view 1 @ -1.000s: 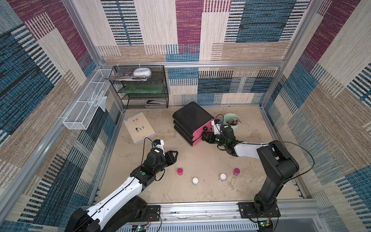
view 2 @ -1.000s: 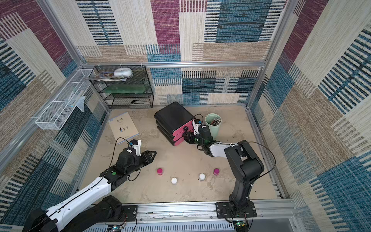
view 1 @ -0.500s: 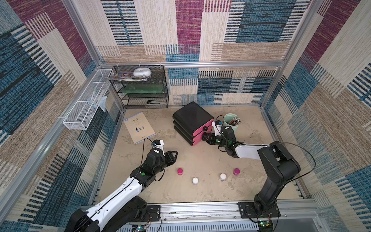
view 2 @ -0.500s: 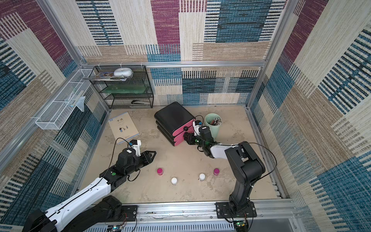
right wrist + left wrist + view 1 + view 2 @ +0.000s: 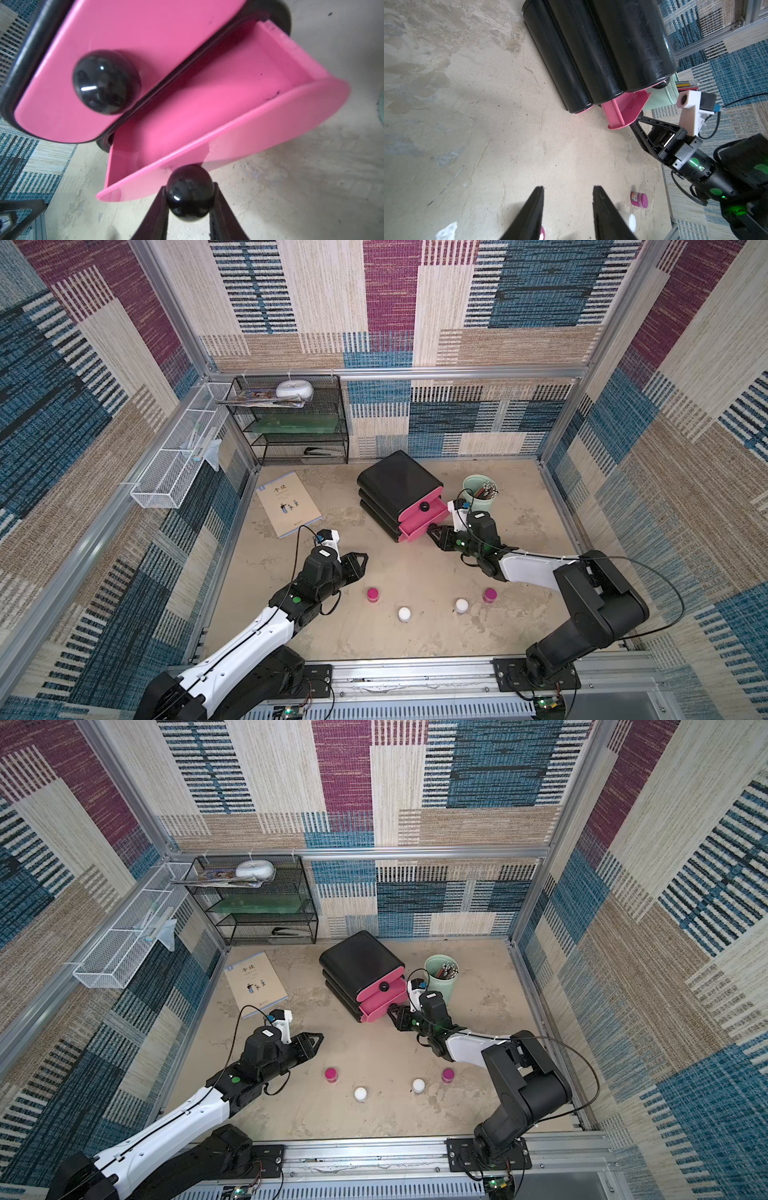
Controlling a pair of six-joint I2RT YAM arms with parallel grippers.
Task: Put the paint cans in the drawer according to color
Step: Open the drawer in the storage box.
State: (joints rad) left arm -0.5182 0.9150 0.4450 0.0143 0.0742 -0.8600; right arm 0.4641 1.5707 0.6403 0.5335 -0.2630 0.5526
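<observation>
Pink middle drawer [image 5: 207, 99] stood part-open, empty where visible, right gripper [image 5: 190, 194] clamped on its knob [image 5: 190, 199]. Left gripper [image 5: 568, 190] hung open, empty. Two magenta cans [image 5: 373, 594] and two white cans [image 5: 404, 613] sat unsorted on the table [image 5: 415, 568]; greens unseen.

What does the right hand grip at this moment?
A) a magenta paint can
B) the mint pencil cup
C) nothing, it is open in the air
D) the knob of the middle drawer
D: in the right wrist view, the right hand is closed on the round black knob of the middle drawer, which stands partly pulled out.
</observation>
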